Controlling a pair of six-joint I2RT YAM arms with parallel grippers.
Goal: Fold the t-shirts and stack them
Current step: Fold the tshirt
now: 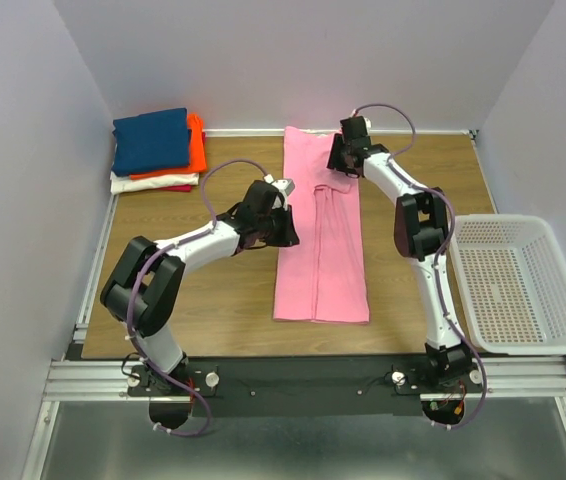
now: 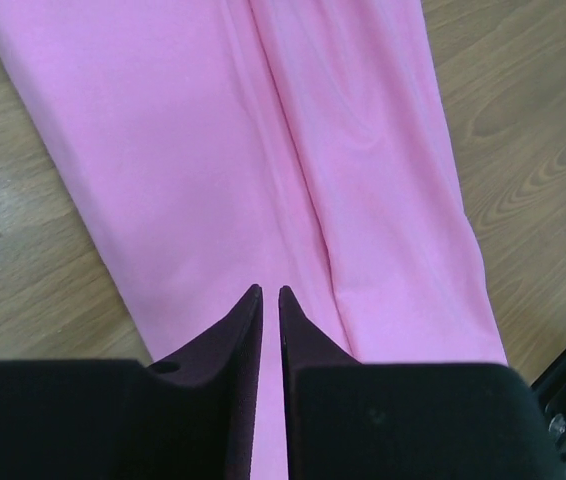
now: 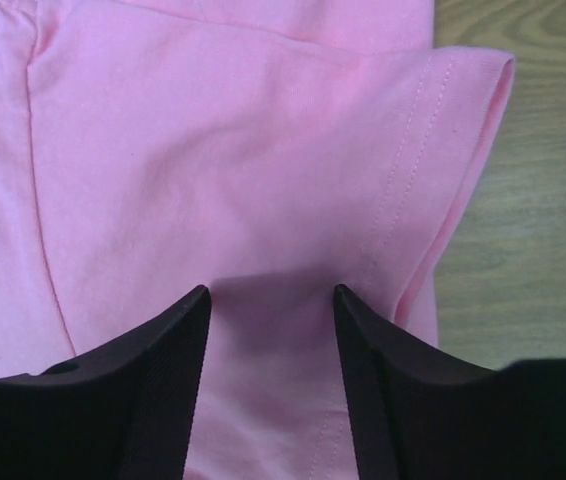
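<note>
Above pink t-shirt (image 1: 321, 260) — left tool (image 2: 270, 290) nearly closed, right tool (image 3: 271, 290) spread

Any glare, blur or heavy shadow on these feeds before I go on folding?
Top external: even light, no glare, pink t-shirt sharp. Left wrist: cloth and table grain clear, left hand dark and nearly featureless. Right wrist: sleeve stitching crisp, soft shadow on the cloth under the open right hand.

My wooden table (image 1: 225, 312) carries a pink t-shirt (image 1: 321, 262), folded into a long strip and lying flat beneath both my left gripper (image 2: 270, 292) and my right gripper (image 3: 271, 290). Beyond my left gripper, to its left, sits a stack of folded t-shirts (image 1: 158, 150). Right of my right gripper rests a white mesh basket (image 1: 498, 221).
</note>
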